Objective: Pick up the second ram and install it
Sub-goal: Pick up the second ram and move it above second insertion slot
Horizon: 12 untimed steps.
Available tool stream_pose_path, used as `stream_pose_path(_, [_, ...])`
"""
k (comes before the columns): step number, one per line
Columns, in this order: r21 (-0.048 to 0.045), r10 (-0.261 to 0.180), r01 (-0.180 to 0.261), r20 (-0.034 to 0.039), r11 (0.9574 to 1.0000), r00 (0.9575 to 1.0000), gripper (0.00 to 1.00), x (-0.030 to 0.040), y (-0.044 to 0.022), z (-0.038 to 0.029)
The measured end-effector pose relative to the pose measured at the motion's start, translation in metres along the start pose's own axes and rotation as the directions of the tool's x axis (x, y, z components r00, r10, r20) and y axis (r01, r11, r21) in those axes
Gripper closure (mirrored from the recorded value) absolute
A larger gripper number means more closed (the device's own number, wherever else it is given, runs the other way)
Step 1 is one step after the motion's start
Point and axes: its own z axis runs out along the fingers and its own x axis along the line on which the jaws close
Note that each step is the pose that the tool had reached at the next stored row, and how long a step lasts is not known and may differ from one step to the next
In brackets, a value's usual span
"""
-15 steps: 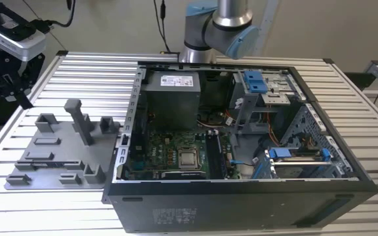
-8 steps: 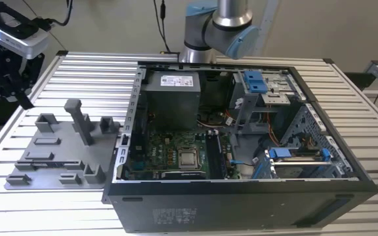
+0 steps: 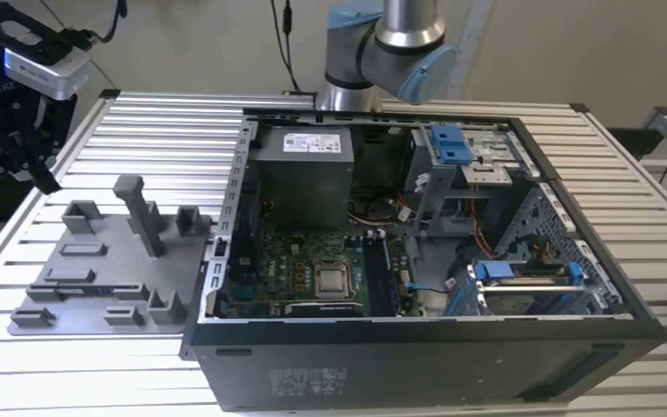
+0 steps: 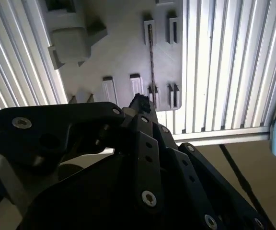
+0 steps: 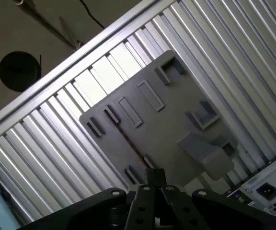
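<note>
The second ram (image 4: 152, 57) is a thin dark strip standing on edge in slots of the grey fixture plate (image 4: 123, 52); the first wrist view shows this ram (image 5: 128, 139) the same way on the plate (image 5: 166, 124). My gripper (image 3: 46, 181) hangs well above the plate (image 3: 102, 269), near its far corner at the exterior view's left. In both wrist views the gripper (image 4: 139, 101) (image 5: 153, 173) is shut, its fingertips together with nothing between them, clear of the ram.
An open computer case (image 3: 611, 295) fills the table's middle and right, with the motherboard (image 3: 299, 269) on its floor and a power supply (image 3: 299, 174) at the back. A tall grey post (image 3: 136, 213) rises from the plate. The arm's base (image 3: 386, 52) stands behind the case.
</note>
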Motion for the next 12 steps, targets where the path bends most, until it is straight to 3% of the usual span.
stream_pose_path(12, [-0.0003,-0.009,0.009,-0.0001,1.0,1.0,0.89,0.0,0.0,0.0])
